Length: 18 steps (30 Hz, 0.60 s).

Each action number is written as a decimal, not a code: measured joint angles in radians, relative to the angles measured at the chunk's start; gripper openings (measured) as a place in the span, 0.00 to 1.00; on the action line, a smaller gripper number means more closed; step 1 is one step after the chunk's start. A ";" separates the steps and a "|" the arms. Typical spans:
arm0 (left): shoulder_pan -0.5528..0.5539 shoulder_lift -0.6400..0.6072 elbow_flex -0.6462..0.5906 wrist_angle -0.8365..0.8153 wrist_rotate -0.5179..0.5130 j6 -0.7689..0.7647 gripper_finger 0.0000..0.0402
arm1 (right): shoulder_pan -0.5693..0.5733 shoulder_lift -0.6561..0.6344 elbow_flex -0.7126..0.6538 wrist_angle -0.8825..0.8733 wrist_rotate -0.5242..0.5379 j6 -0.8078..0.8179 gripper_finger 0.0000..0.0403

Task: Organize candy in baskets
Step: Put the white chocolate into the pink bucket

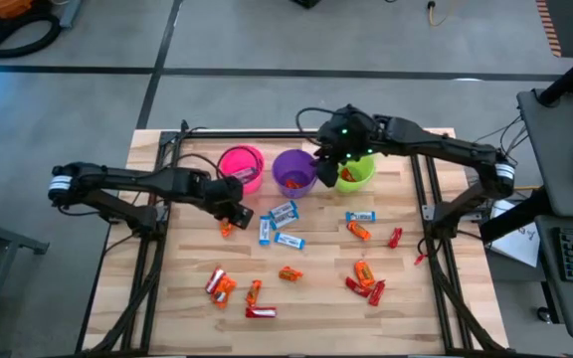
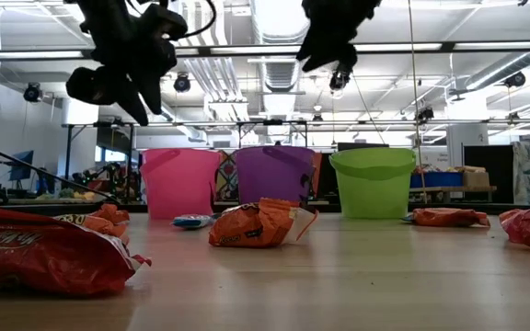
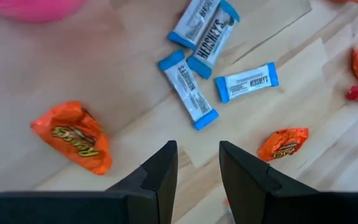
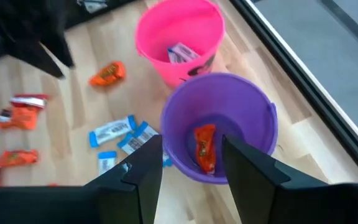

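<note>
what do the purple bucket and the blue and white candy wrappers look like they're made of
Purple bucket: probably moulded plastic, with a smooth, uniform, slightly glossy wall and a rolled rim. Blue-and-white wrappers: likely thin printed plastic film or foil, shiny, with crimped flat ends and printed lettering.

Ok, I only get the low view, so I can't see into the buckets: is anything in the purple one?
Observer: Yes, one orange candy lies at the bottom of the purple bucket.
Operator: And the pink one?
Observer: The pink bucket holds a blue-and-white candy.
Operator: Is the right pincer carrying anything?
Observer: No, the right pincer hangs open and empty above the purple bucket.
</note>
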 joint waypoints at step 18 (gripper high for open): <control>-0.008 0.200 0.000 0.188 0.014 -0.076 0.48 | 0.000 -0.060 0.000 -0.063 -0.006 -0.025 0.47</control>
